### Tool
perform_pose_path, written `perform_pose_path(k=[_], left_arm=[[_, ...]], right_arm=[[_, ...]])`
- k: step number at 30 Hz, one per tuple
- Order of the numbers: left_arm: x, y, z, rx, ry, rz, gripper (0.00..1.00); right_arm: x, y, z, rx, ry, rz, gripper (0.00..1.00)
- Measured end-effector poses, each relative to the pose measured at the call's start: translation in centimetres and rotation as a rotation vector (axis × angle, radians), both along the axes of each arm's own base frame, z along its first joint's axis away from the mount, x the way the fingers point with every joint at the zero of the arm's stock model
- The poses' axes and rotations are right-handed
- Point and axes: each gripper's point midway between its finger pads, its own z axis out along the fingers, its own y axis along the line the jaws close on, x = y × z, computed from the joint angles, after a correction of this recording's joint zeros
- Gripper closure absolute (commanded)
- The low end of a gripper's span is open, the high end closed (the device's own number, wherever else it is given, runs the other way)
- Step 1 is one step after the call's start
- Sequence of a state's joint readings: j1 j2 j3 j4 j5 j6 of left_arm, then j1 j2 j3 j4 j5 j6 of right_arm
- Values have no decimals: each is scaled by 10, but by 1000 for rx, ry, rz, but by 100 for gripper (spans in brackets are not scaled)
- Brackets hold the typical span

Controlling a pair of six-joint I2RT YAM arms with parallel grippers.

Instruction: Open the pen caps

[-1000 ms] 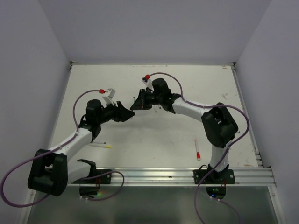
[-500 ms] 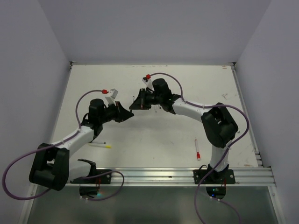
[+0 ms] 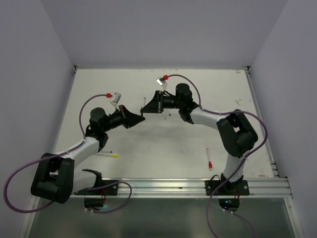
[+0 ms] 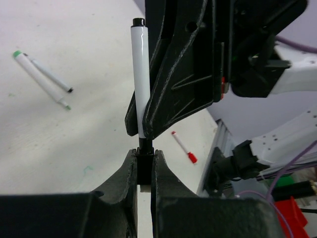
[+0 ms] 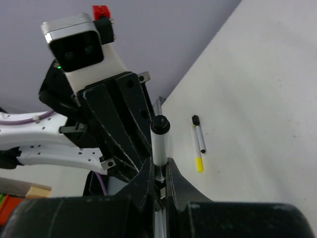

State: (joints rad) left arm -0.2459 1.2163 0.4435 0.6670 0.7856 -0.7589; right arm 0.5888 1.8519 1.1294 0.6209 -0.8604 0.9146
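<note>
A white pen [image 4: 139,74] is held in the air between both grippers over the middle of the table. My left gripper [image 4: 144,163] is shut on its black pen cap [image 4: 144,167], which is still seated on the pen. My right gripper [image 5: 159,171] is shut across the white barrel [image 5: 159,146], and the black end plug [image 5: 160,124] sticks out past its fingers. In the top view the left gripper [image 3: 140,118] and right gripper [image 3: 147,106] meet tip to tip. The cap is hidden in the right wrist view.
A pen with a yellow cap [image 3: 115,155] lies near the left arm, beside a black-capped pen [image 5: 198,133]. A red-capped pen [image 3: 209,159] lies at the front right. An uncapped green pen [image 4: 33,73] and a thin uncapped one [image 4: 53,78] lie further back. The metal rail [image 3: 178,186] runs along the near edge.
My left gripper has closed from open onto the black cap. Both wrists have shifted a little, the right one back and to the right, still holding the barrel.
</note>
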Motion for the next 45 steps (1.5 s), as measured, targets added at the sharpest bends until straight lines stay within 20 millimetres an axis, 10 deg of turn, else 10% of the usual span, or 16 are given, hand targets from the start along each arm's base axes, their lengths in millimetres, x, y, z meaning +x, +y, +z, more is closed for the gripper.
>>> perform_pose_path(k=[22, 28, 34, 38, 45], left_arm=[[-7, -8, 33, -168, -34, -59, 100], [18, -2, -6, 27, 60, 75, 100], [7, -1, -19, 67, 82, 60, 100], [-1, -4, -27, 71, 102, 36, 100], [48, 29, -55, 271, 228, 331, 100]], right_arm=[[-6, -9, 37, 151, -87, 62, 100], [34, -18, 1, -60, -20, -182, 100], [116, -91, -23, -304, -36, -595, 100], [123, -111, -43, -444, -15, -676, 100], [129, -136, -51, -708, -54, -708, 100]])
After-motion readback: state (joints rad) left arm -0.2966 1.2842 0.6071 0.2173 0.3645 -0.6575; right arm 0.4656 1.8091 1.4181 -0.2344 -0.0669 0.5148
